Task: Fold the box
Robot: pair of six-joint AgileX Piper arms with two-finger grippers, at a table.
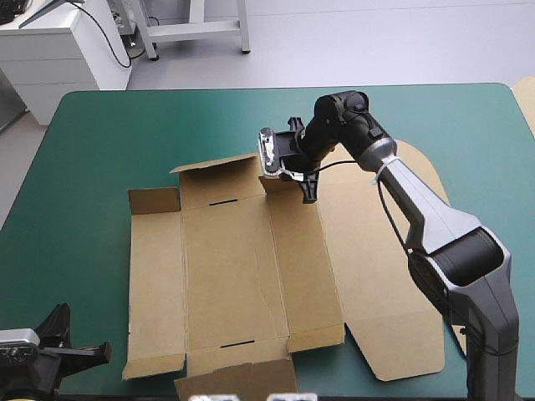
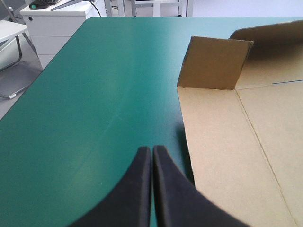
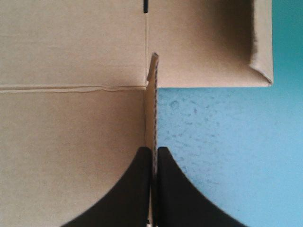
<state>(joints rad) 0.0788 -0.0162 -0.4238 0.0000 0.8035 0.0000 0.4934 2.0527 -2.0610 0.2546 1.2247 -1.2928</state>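
The brown box (image 1: pixel 234 267) lies as a cut sheet in the middle of the table, mostly flat. Its far flaps (image 1: pixel 217 177) stand partly raised, and the wide lid panel (image 1: pixel 384 276) lies flat to the right. My right gripper (image 1: pixel 308 194) is at the box's far edge, shut on a small flap (image 3: pixel 154 94) that stands on edge between the black fingers (image 3: pixel 137 189). My left gripper (image 1: pixel 100 351) is held above the table's near left corner, shut and empty (image 2: pixel 152 150). It is over bare cover just left of the box (image 2: pixel 236 156), whose far left corner flap (image 2: pixel 215 64) is raised.
Bare teal-green cover (image 1: pixel 84 167) stretches left of the box and along the far edge (image 1: pixel 209 109). A pale edge of more board (image 1: pixel 527 100) shows at the table's far right edge. The right arm (image 1: pixel 435 225) reaches across the lid panel.
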